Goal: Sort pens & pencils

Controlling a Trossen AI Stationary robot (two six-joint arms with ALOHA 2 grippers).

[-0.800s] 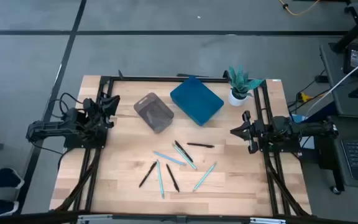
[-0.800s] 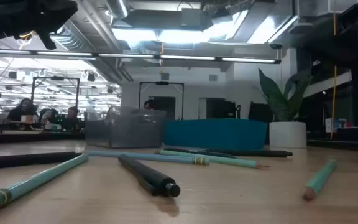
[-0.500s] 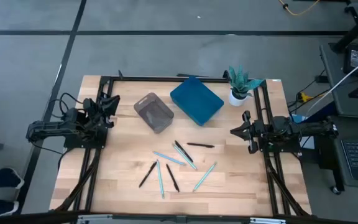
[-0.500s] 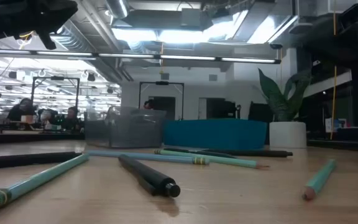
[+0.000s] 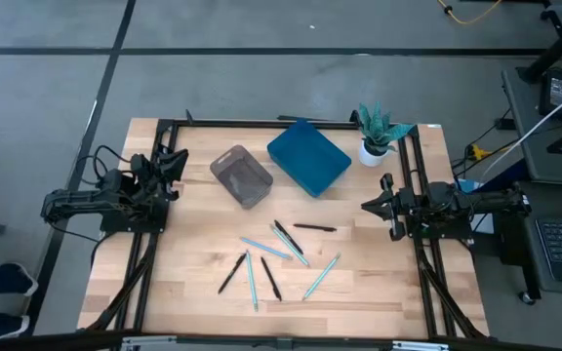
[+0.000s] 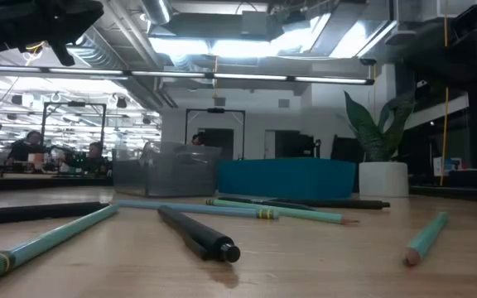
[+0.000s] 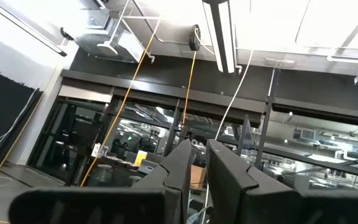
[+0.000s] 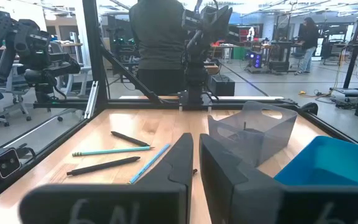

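Bright ceiling lights glare; near pencils blurred.

- The wooden table point(image 5: 193, 292) carries a scatter of pens & pencils point(image 5: 276, 255), black and light blue sticks at mixed angles.
- Beyond the scatter, toward the table's far edge, sits a blue bin point(image 5: 307, 157); a grey clear bin point(image 5: 241, 175) lies just left of it.
- A potted plant point(image 5: 377, 133) stands right of the blue bin.
- The left gripper point(image 5: 176, 164) waits well left of the scatter.
- The right gripper point(image 5: 373, 206) waits to the scatter's right, over the table's edge.
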